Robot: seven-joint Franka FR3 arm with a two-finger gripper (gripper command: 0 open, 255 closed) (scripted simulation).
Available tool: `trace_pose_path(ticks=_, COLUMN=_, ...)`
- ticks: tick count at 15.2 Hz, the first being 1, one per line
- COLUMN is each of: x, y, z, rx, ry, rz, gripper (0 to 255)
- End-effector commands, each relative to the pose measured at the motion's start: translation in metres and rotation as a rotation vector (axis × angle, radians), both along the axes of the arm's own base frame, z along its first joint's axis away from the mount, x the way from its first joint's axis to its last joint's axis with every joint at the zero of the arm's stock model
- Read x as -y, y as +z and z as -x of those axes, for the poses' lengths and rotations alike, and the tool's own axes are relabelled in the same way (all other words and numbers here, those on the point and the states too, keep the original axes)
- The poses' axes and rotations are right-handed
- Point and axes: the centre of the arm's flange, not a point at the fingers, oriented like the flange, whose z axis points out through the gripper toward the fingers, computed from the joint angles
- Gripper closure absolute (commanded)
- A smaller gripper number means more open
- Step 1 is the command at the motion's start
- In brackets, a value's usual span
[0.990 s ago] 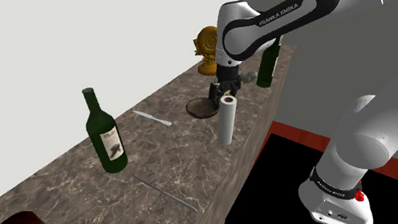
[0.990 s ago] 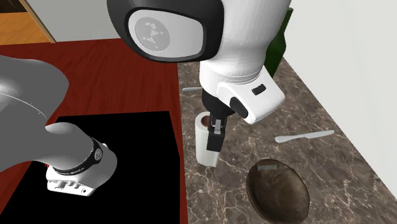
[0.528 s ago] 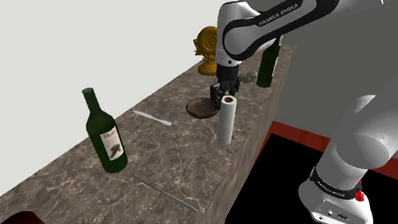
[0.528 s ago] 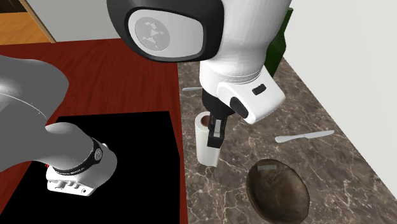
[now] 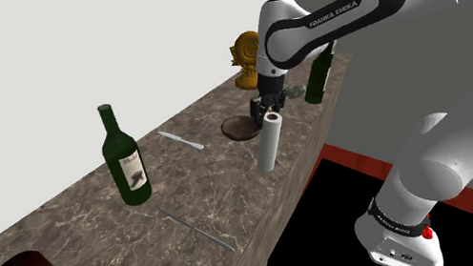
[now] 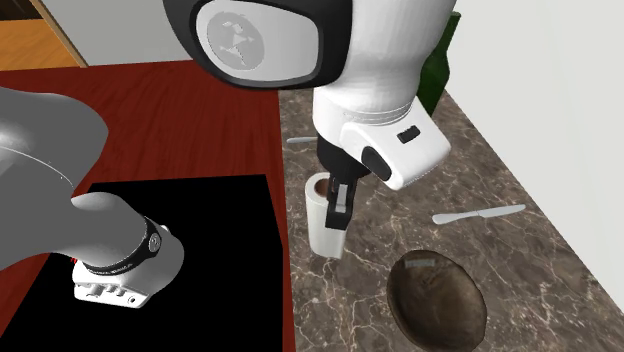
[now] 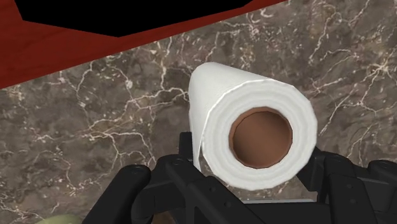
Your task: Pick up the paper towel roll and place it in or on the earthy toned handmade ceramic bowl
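Roll (image 5: 269, 142) is standing upright near the bench (image 5: 93, 216) edge, on the side closest to the stand. The end effector (image 5: 266, 113) has it pinched at the top, with black fingers (image 6: 340, 205) clamped on either side of the white paper. The wrist view looks pretty much straight down the brown cardboard core. Can't tell if the bottom is touching the bench or sitting just off it. The brown bowl (image 6: 437, 300) is close beside the roll, a bit further in from the edge. A grey knife (image 6: 478, 213) lies near the bowl on the wall side. A dark wine bottle (image 5: 126, 158) stands well apart, over on the shoulder view's left.
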Motion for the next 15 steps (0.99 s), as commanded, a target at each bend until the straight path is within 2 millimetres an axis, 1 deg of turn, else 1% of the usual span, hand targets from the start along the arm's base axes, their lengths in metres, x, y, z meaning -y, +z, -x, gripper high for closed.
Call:
trace_pose_path(ticks=1, x=0.000, y=0.009, z=-0.001, rx=0.000, ry=0.000, rz=0.000, gripper=255)
trace_pose_path(ticks=15, x=0.000, y=0.083, z=-0.001, rx=0.000, ry=0.000, rz=0.000, gripper=255)
